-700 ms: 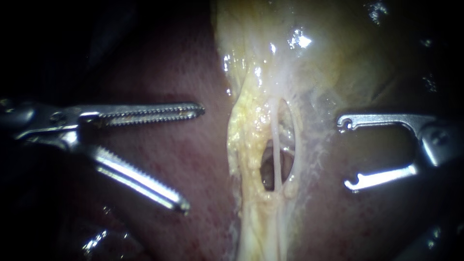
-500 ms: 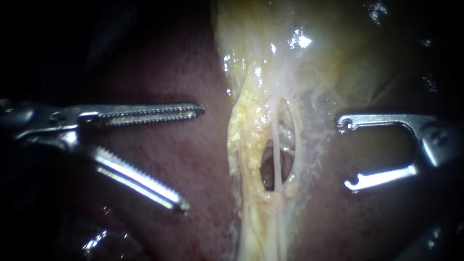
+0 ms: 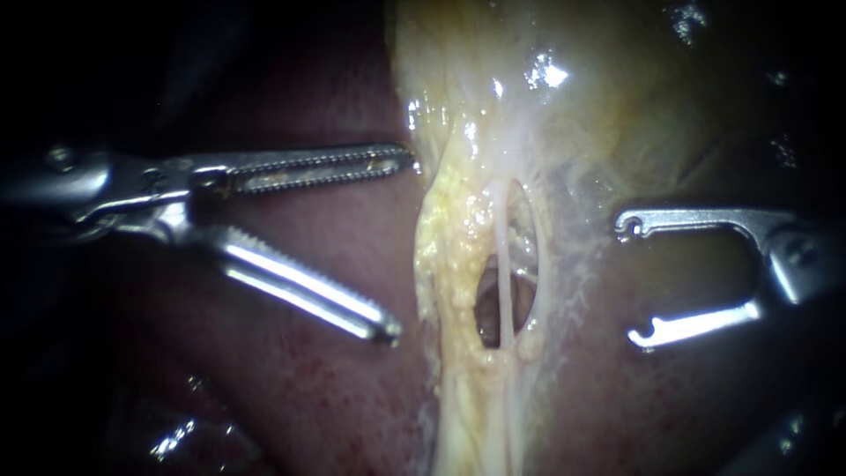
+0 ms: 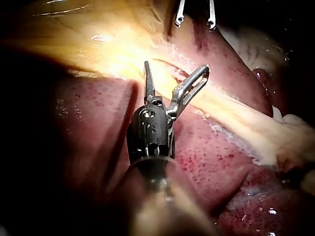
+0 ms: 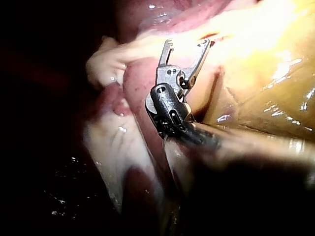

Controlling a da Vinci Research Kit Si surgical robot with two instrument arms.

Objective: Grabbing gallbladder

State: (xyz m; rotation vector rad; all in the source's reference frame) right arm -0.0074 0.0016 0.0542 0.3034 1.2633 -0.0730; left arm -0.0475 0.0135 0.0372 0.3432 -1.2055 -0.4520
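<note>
The left tool, steel w/ 2 long jaws toothed along their inner faces, is gaping wide and gripping nothing over the liver, a dark red, wet, finely speckled lobe. The gallbladder is lying at upper centre of the endoscope view, pale yellow, slick and glinting, narrowing downward into a lumpy yellow fatty band btwn the 2 tools. An oval window is showing in that band, w/ thin whitish tubes crossing it lengthwise.

The right tool, smooth bright metal w/ 2 slim jaws ending in small hooked tips, is also standing released, jaws apart, on the far side of the band, clear of the tissue.

Vs. 0.5 s ago, the left tool is sitting higher and closer to the band: its upper jaw tip is now reaching the gallbladder's yellow edge, contact unclear, while its lower jaw tip is lying just beside the fatty band, over the liver. The right tool, band and tubes are looking unchanged.
</note>
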